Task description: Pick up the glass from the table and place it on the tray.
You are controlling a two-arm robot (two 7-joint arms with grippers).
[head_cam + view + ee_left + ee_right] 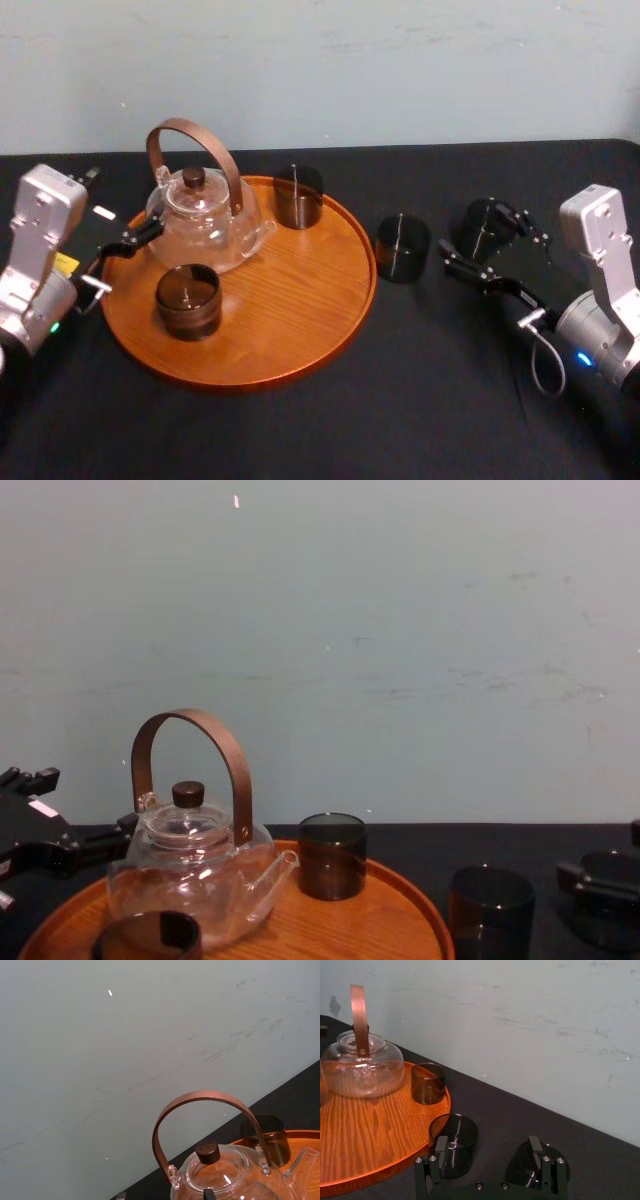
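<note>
Two dark smoked-glass tumblers (402, 248) on matte black table (300, 430), right of round orange-brown wooden tray (290, 290), head view; right gripper (471, 230) spread wide, empty, at outer tumbler (485, 228); left gripper (125, 258) parted, empty, parked by tray. Right wrist: fingers (441, 1146) aimed between tumblers; advancing could topple one.

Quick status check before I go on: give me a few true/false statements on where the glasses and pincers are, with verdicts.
1. The tray holds two dark glasses, the far glass and the near glass. True.
2. The teapot stands on the table. False: it stands on the tray.
3. The right pincer grips a glass. False: it is open and empty, near the outer table glass.
4. The inner table glass stands upright beside the tray's right rim. True.
5. The left pincer is by the table glasses. False: it is at the tray's left side.
</note>
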